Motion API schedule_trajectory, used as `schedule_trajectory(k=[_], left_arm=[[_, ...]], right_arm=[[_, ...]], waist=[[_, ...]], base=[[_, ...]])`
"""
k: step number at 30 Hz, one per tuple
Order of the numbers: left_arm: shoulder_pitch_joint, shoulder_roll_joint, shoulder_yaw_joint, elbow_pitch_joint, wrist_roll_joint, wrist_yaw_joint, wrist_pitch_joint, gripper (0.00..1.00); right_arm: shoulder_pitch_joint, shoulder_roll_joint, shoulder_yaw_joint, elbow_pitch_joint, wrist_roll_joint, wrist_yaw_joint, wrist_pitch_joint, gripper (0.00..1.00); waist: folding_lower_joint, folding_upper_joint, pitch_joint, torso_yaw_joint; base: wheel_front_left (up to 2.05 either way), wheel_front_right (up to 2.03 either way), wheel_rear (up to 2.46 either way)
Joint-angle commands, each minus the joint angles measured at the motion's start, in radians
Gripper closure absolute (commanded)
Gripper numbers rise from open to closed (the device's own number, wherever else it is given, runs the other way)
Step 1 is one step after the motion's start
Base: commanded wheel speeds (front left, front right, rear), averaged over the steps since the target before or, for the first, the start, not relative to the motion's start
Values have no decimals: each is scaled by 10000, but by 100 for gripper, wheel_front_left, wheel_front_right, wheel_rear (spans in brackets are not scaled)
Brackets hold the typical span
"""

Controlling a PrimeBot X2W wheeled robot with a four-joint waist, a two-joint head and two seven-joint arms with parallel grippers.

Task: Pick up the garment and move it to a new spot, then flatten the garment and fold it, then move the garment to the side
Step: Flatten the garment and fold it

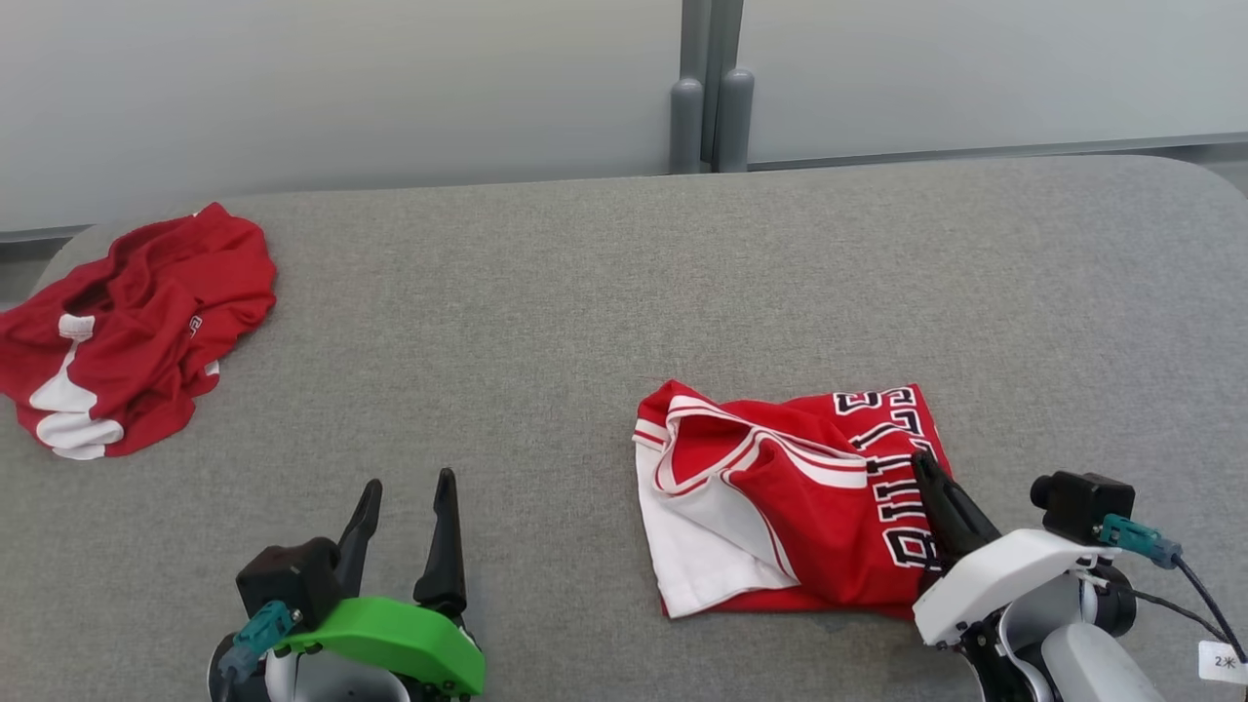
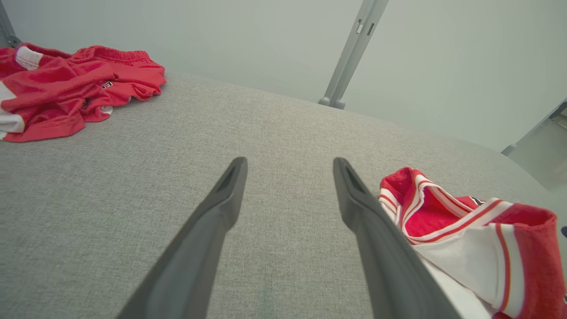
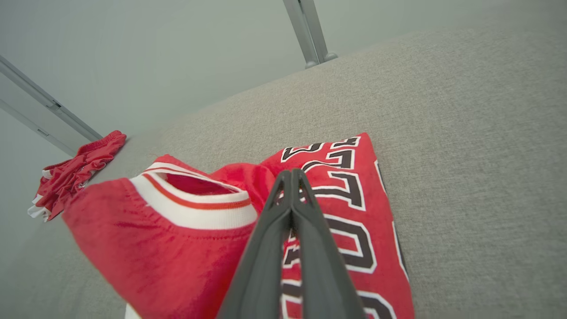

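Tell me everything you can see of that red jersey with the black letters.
The red jersey is a thin sports top with white-and-red striped trim and black, white-edged letters. It lies crumpled and partly folded over, a white panel showing, on the grey cloth-covered surface, near the front right. The right tool, shut, is just above its lettered part.

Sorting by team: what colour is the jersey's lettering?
Jersey lettering: black, outlined white, on red; best in right wrist view.

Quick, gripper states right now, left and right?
Left gripper: open, holding nothing.
Right gripper: shut, tips in the air above the red jersey.
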Motion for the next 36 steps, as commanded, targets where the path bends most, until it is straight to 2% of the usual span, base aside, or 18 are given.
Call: schedule_trajectory(k=[1,10,19,24,31,36], left_arm=[[99,91,10,-54,79,88,20,0],[11,317,158,-301,106,273,94,0],[71,460,369,-479,-10,411,5,0],[110,470,427,-508,-40,427,-30,0],[208,424,529,-510,-140,490,-134,0],[206,375,563,-466,-223,455,-219,0]], right_arm=[[-5,-31,59,191,91,5,-186,100],[-908,-20,950,1923,-21,5,-737,100],[-1920,445,2851,3453,102,5,-1280,100],[-2258,546,3789,3965,-60,5,-1444,100],[-2734,302,5247,4662,-1134,5,-1670,100],[-2928,266,5241,4385,-1321,3,-1795,100]], waist=[[0,107,4,86],[0,107,169,664],[0,107,265,1241],[0,107,247,1362],[0,107,239,1255],[0,107,204,997]], base=[[0,0,0],[0,0,0],[0,0,0],[0,0,0],[0,0,0],[0,0,0]])
